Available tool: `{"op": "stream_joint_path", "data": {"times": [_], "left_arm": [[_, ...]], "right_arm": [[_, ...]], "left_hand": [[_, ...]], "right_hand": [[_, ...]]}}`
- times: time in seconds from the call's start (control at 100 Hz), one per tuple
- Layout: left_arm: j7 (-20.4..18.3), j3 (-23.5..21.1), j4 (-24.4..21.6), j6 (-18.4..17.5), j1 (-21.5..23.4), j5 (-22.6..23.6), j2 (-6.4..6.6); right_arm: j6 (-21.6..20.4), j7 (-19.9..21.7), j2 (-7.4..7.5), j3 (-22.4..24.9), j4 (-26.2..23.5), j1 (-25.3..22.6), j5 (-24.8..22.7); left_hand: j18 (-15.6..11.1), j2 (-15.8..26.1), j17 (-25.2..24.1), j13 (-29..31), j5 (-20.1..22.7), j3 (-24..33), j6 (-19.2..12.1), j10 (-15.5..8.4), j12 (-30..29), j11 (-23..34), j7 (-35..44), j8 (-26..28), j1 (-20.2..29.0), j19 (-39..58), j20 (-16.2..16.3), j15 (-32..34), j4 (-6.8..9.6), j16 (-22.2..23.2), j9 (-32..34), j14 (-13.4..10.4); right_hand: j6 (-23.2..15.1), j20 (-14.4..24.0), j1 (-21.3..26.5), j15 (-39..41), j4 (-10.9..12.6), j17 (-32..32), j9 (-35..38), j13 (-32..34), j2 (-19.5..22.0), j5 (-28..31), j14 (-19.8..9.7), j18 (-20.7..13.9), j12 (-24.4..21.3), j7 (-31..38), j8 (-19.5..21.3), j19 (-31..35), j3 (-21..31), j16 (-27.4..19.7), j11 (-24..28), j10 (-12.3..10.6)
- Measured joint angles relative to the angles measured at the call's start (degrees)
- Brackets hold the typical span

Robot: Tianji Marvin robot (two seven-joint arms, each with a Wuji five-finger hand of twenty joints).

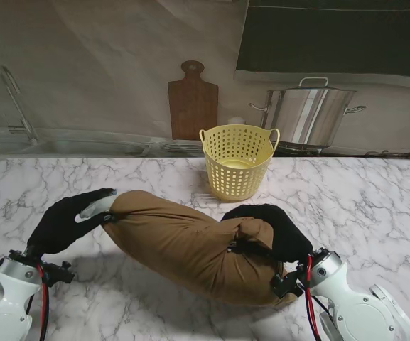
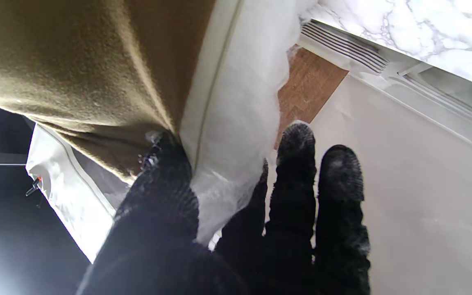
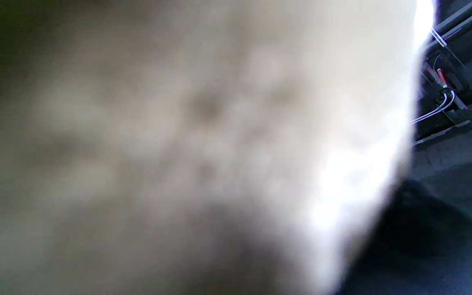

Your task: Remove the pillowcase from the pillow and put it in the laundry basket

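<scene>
- Fingers (image 2: 166, 180) of left hand (image 1: 66, 220) pinch white pillow (image 1: 94, 207) corner; right hand (image 1: 272, 231) grips bunched brown pillowcase (image 1: 183, 245).
- Pillowcase mostly on; laundry basket (image 1: 238, 162) beyond pillow holds none of it.

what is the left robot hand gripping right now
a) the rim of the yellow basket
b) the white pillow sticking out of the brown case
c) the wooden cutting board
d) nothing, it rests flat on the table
b, the left robot hand pinches the white pillow where it pokes out of the open end of the brown pillowcase; the left wrist view shows its fingers on that white fabric.
</scene>
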Motion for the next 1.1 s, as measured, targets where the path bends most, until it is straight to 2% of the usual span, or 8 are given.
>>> {"op": "stream_joint_path", "data": {"times": [0.3,0.34,0.39,0.46,0.53,0.6,0.73,1.1], "left_arm": [[-0.53,-0.63,0.56,0.0,-0.16,0.24,0.13],[-0.57,-0.87,0.69,-0.08,-0.16,0.26,0.13],[-0.71,-1.32,1.03,-0.31,-0.16,0.14,0.14],[-1.32,-1.81,1.65,-1.15,-0.17,-0.93,0.2],[-1.37,-1.82,2.55,-2.52,-0.33,-3.09,0.25],[-1.48,-1.7,3.05,-2.87,-0.43,-4.96,0.26],[-1.35,-1.63,3.47,-2.92,-0.69,-2.57,0.26],[-2.9,2.43,4.18,-1.42,-2.91,-3.34,1.03]], "right_arm": [[0.22,-0.1,0.02,0.26,-0.04,-0.01,-0.38],[0.28,-0.13,0.02,0.37,-0.05,-0.03,-0.42],[0.36,-0.19,0.02,0.59,-0.05,-0.06,-0.53],[0.41,-0.29,0.02,0.76,-0.06,-0.07,-0.79],[0.45,-0.41,0.04,0.8,-0.06,-0.07,-0.9],[0.61,-0.53,0.04,0.82,-0.06,-0.06,-0.92],[1.04,-0.63,0.04,0.81,-0.06,-0.01,-0.92],[1.72,-0.53,0.05,0.28,0.15,0.58,-0.7]], "left_hand": [[0.13,1.17,-3.66,-3.78,-2.16,5.78,-0.35,-0.31,-1.34,-1.29,-1.29,-2.12,0.02,0.0,0.06,-2.24,0.09,-0.13,-3.61,0.0],[0.16,1.62,-4.53,-4.93,-2.72,11.37,-0.72,-0.33,-1.59,-1.52,-1.4,-2.79,1.58,0.0,0.06,-3.03,4.02,-0.21,-4.92,0.0],[1.54,2.62,-6.86,-7.09,-3.27,14.27,-0.6,-0.03,-1.73,-2.59,-1.44,-2.85,2.14,-0.01,0.07,-4.3,6.15,-0.59,-6.32,0.89],[2.43,5.58,-10.89,-11.18,-5.46,1.62,-0.05,0.32,-2.17,-3.42,-2.52,-2.96,3.35,-0.02,0.53,-6.36,6.17,-1.08,-9.17,2.04],[3.58,6.12,-13.8,-14.2,-6.06,-5.18,0.55,0.62,-2.3,-4.82,-2.69,-3.3,1.15,-0.05,0.55,-7.74,6.49,-1.51,-10.49,3.02],[4.27,6.12,-15.39,-15.62,-6.69,-6.28,1.18,0.99,-2.32,-4.79,-3.23,-3.41,-2.19,-0.08,0.58,-8.41,6.17,-1.55,-11.47,3.12],[4.31,6.12,-16.5,-16.73,-7.3,-6.87,1.37,1.05,-2.33,-5.11,-3.45,-3.41,-5.83,-0.09,0.6,-8.89,6.17,-1.6,-12.17,3.36],[4.32,6.12,-16.56,-17.17,-9.57,-6.77,1.68,1.05,-2.33,-5.54,-4.73,-3.51,-5.82,-0.1,1.07,-9.01,6.17,-1.62,-12.62,3.42]], "right_hand": [[0.01,0.02,0.0,0.33,-0.01,0.01,0.13,0.19,0.0,0.72,0.0,0.0,0.56,0.0,0.0,0.11,0.0,0.01,0.3,0.01],[0.01,0.02,0.01,1.86,-0.01,0.01,0.53,0.22,0.0,1.46,0.0,0.0,0.69,0.0,0.42,0.24,0.0,0.01,0.66,0.02],[0.01,0.06,0.01,3.34,-0.06,0.09,0.86,0.22,0.0,1.54,0.0,0.0,0.96,0.46,0.85,0.75,0.0,0.01,1.18,0.03],[0.01,0.07,0.01,4.36,-0.07,0.1,0.87,0.22,0.0,1.56,0.0,0.0,1.25,0.5,1.3,0.78,0.0,0.01,1.38,0.09],[0.01,0.07,0.01,4.47,-0.08,0.1,0.87,0.23,0.0,1.57,0.0,0.0,1.27,0.51,1.4,0.8,0.0,0.01,1.39,0.11],[0.01,0.07,0.01,4.5,-0.08,0.1,0.87,0.23,0.0,1.58,0.0,0.0,1.27,0.52,1.42,0.81,0.0,0.01,1.4,0.12],[0.01,0.07,0.01,4.55,-0.09,0.1,0.87,0.23,0.0,1.58,0.0,0.0,1.29,0.53,1.49,0.81,0.0,0.01,1.4,0.13],[0.01,0.07,0.01,5.17,-0.09,0.11,0.9,0.24,0.0,1.6,0.0,-0.01,1.36,0.65,1.51,1.19,0.0,0.01,1.42,0.36]]}}
